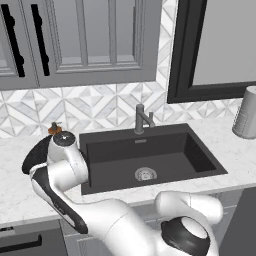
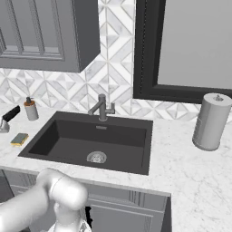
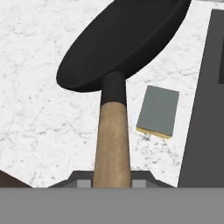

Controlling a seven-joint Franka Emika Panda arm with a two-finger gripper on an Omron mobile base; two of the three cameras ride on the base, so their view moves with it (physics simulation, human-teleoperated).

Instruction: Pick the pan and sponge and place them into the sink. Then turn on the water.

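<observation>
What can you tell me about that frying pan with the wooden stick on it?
The round black frying pan has a short black neck and a long light-brown wooden handle. The handle runs down between the gripper fingers, which appear shut on it. The pan looks tilted above the white marble counter, beside the small grey-green sponge with a yellow underside.

We're seeing a matt black pan (image 3: 122, 41) with a smooth light wood handle, no shine on it at all. The sponge (image 3: 158, 109) looks soft, grey-green on top with a yellow layer underneath. The counter (image 2: 195, 176) is white veined marble, the sink (image 2: 68, 136) a flat dark grey, with a dull grey metal faucet (image 2: 102, 108) and shiny metal drain (image 2: 96, 157).
</observation>
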